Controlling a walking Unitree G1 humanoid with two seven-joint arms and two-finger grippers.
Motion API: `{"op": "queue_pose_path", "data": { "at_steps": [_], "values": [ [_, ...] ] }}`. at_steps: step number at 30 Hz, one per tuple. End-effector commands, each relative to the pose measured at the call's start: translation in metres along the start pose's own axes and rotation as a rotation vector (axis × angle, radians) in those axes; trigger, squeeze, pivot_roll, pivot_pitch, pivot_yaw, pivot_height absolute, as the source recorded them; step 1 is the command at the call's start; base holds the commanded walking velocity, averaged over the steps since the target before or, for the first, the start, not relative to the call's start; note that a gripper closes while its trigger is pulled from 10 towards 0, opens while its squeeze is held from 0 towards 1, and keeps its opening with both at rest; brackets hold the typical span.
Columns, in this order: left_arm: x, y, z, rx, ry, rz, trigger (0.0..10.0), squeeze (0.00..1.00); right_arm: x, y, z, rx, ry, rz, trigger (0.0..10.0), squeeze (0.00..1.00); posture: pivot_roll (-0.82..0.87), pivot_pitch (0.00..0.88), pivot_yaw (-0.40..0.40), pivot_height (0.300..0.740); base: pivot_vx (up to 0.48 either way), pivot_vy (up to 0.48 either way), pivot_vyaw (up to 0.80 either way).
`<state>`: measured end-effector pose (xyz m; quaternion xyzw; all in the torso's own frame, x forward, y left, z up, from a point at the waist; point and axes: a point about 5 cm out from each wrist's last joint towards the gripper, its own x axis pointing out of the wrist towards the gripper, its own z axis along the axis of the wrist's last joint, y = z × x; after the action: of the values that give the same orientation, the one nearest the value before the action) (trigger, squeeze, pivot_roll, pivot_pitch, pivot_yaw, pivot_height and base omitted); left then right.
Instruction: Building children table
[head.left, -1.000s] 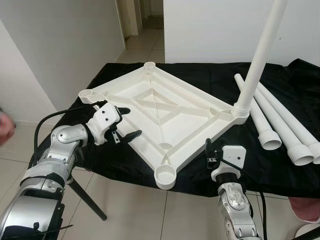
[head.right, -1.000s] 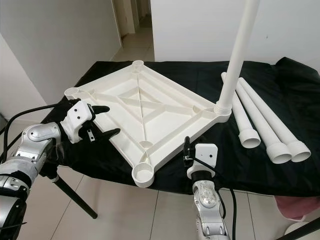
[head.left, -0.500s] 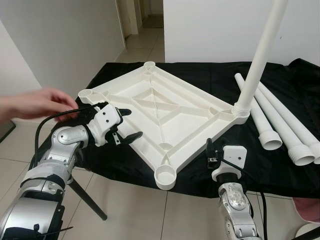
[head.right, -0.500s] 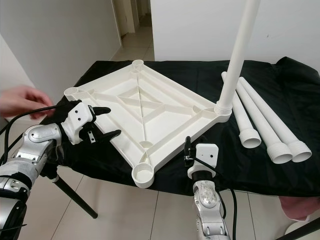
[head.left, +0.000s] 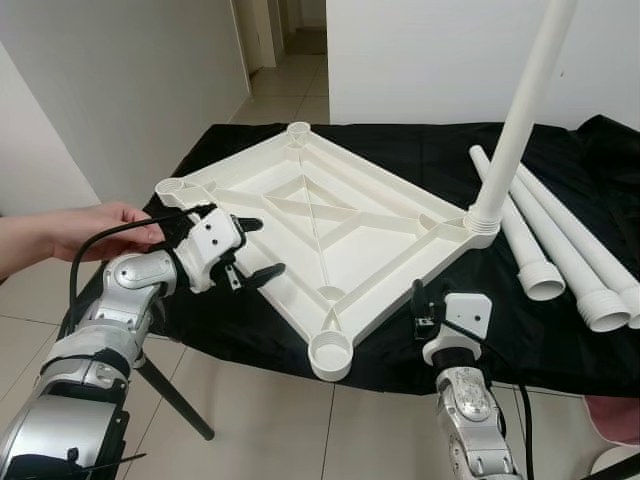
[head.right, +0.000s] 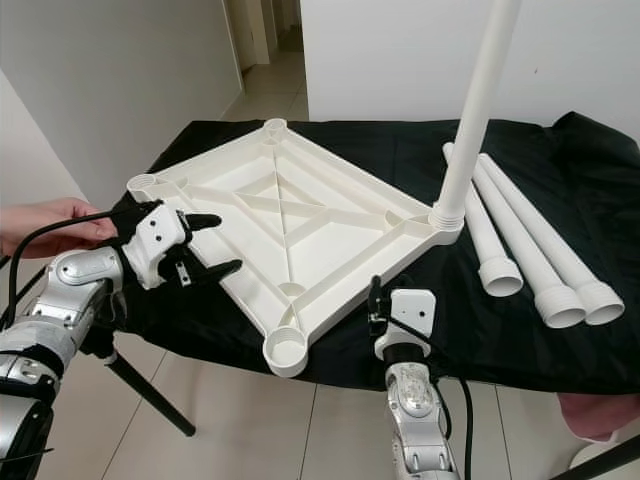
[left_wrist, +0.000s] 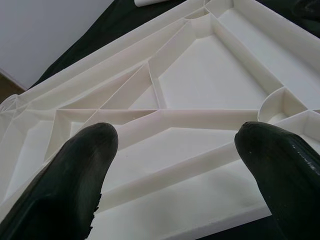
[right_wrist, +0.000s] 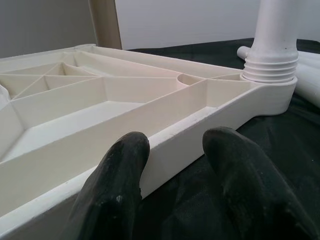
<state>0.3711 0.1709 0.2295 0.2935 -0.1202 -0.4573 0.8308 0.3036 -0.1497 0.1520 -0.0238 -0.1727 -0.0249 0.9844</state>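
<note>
Left claw (head.left: 252, 248), fingers spread, hovers at the upturned tabletop (head.left: 330, 225) on the black-draped table (head.left: 420, 150); I keep the claw open near its rim. Right claw (head.right: 374, 300), released, waits at the near edge.

No readable text, label, brand, number or sign appears anywhere in these views; every surface that shows is plain and unmarked.

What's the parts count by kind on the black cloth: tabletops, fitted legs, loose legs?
Tabletop, upside down: 1
Fitted leg, upright in a corner socket: 1
Loose legs, lying on the black cloth: 3
Total: 5
</note>
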Motion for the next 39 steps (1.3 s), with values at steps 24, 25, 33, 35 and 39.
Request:
{"op": "queue_pose_path", "data": {
  "at_steps": [24, 25, 33, 35, 39],
  "values": [
    [-0.0071, -0.0014, -0.0077, -0.017, 0.043, -0.002, 10.0, 0.0, -0.0026, -0.0028, -0.0018, 0.007, 0.003, -0.007, 10.0, 0.0, 0.07, 0.172, 0.131, 0.74, 0.0, 0.0, 0.0],
    [-0.0072, -0.0011, -0.0076, -0.015, 0.043, 0.0, 10.0, 0.0, -0.0028, -0.0021, -0.0018, 0.007, 0.003, -0.004, 10.0, 0.0, 0.07, 0.167, 0.132, 0.74, 0.0, 0.0, 0.0],
    [-0.0069, -0.0013, -0.0078, -0.009, 0.045, 0.003, 10.0, 0.0, -0.0028, 0.0, -0.0022, 0.009, 0.003, 0.003, 10.0, 0.0, 0.07, 0.15, 0.132, 0.74, 0.0, 0.0, 0.0],
    [-0.0065, -0.0013, -0.0075, -0.007, 0.045, 0.002, 10.0, 0.0, -0.0029, 0.0001, -0.0023, 0.009, 0.002, 0.003, 10.0, 0.0, 0.07, 0.147, 0.131, 0.74, 0.0, 0.0, 0.0],
    [-0.0067, -0.0006, -0.0073, -0.006, 0.045, 0.004, 10.0, 0.0, -0.0032, 0.0, -0.0024, 0.008, 0.002, 0.002, 10.0, 0.0, 0.07, 0.143, 0.13, 0.74, 0.0, 0.0, 0.0]
  ]
}}
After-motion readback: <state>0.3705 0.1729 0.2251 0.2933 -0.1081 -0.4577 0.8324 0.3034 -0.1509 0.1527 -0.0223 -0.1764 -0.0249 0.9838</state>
